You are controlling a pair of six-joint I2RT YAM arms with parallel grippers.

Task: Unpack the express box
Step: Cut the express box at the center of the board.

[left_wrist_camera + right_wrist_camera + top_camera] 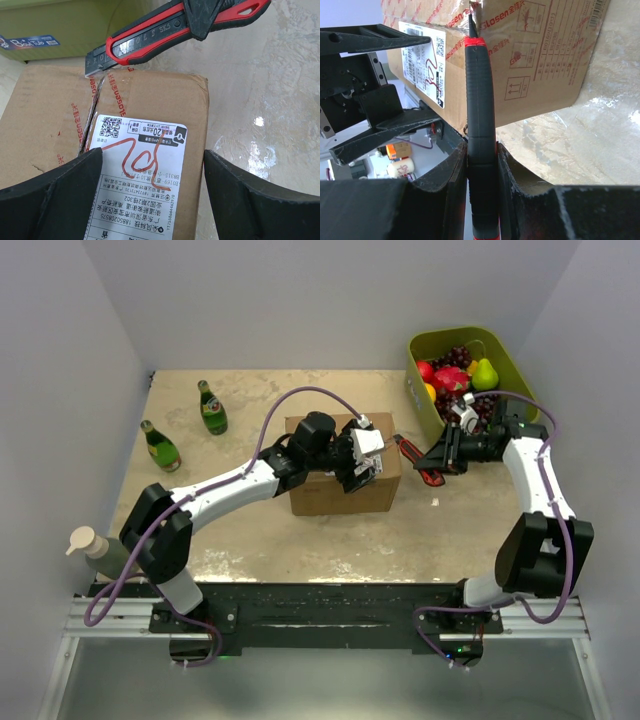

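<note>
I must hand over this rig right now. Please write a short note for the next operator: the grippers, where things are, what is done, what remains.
Left gripper: open, hovering at the labelled end of the express box; it holds nothing.
Right gripper: shut on the utility knife, with the blade tip at the taped seam on the box end nearest the right arm.
Box: between the two arms, flaps closed, tape looks uncut.
Done: knife in hand and set at the seam.
Left: cut the tape, open the flaps, take out the contents.
</note>
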